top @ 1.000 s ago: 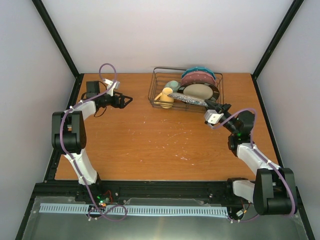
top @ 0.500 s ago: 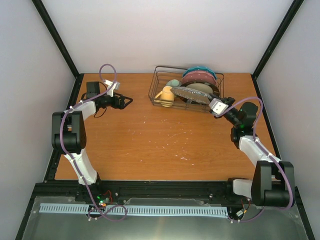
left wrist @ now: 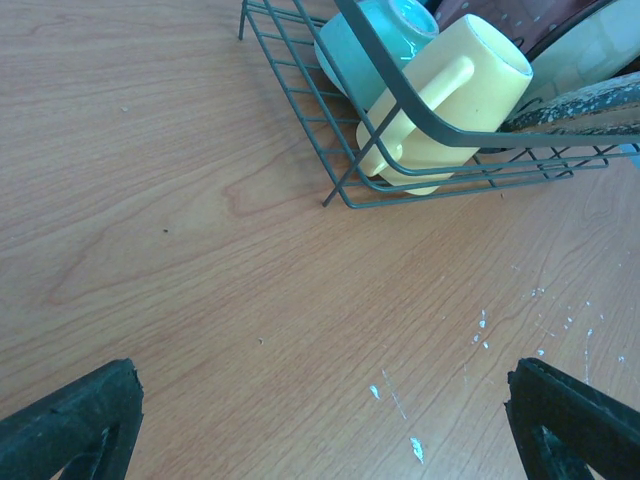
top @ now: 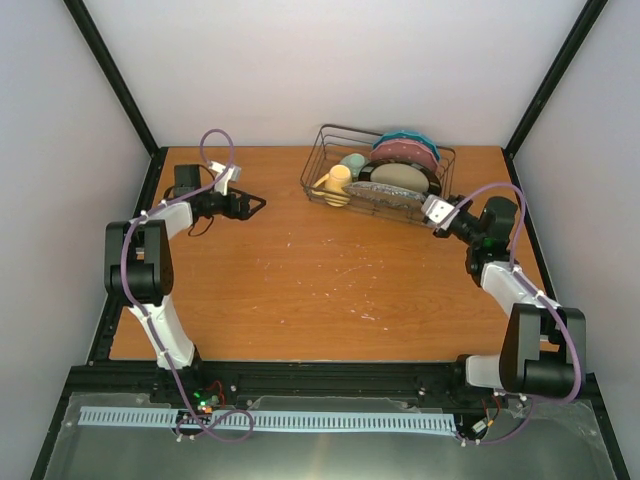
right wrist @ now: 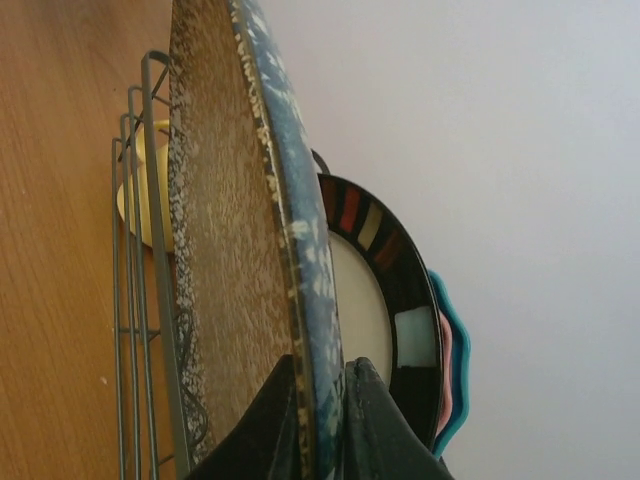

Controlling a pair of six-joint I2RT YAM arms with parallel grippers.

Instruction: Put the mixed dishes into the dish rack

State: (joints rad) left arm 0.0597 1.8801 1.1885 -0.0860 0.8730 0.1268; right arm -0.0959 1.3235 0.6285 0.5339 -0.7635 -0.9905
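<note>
The black wire dish rack (top: 312,172) stands at the back of the table. In it are the yellow mug (top: 336,183), the pale green bowl (top: 352,163), the dark-rimmed cream plate (top: 400,177), the pink plate (top: 404,152) and the teal plate (top: 408,139). My right gripper (top: 428,210) is shut on the rim of the grey speckled plate (top: 385,194), held edge-on over the rack's front. In the right wrist view the plate (right wrist: 235,240) stands between my fingers (right wrist: 365,420), in front of the cream plate (right wrist: 375,290). My left gripper (top: 258,203) is open and empty, left of the rack.
The mug (left wrist: 445,100) and bowl (left wrist: 375,40) lie in the rack's corner (left wrist: 340,195) in the left wrist view. White paint flecks mark the table (top: 340,270). Black frame posts and white walls enclose the table on three sides.
My right gripper has carried the grey speckled plate further back and down over the rack. The rack has tilted and shifted slightly. The left arm has not moved.
</note>
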